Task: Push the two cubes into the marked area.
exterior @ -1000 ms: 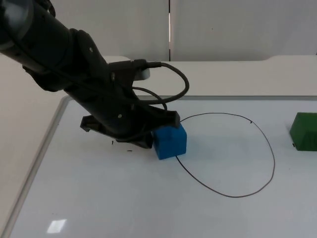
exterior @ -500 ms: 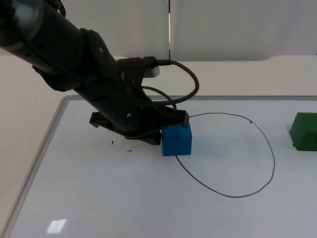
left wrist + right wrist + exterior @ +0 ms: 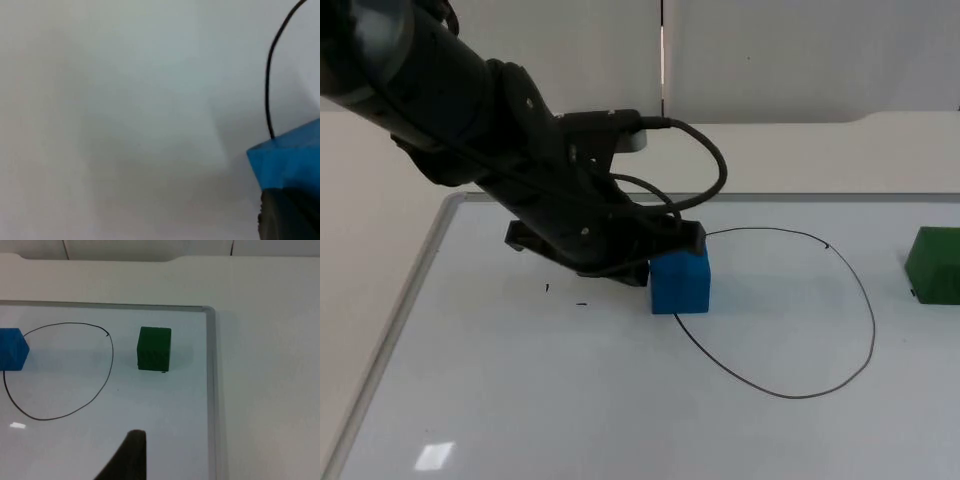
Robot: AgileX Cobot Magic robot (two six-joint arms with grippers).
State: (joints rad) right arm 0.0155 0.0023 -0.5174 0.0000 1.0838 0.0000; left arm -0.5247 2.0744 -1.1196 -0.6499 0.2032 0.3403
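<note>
Blue cube sat right on the drawn ring's line at about its 9 o'clock edge, half over the boundary, not properly inside it. Left gripper was pressed up against the cube's outer face, so the cube lay at roughly 3 o'clock from the tool, with the middle of the ring further along that same line, which I'd say is the direction the push needs to follow. Can't tell if its fingers were apart or together, the arm's body hid them from above, and the left wrist view just had one dark fingertip against the blue block. Green cube sat outside the ring, off around its 3 o'clock side near the whiteboard's edge, well apart from the line. Right arm was waiting; its gripper hung over the board at about 6 o'clock from the green cube, closer to that one, fingers not readable either. Nothing was fully inside the ring.
</note>
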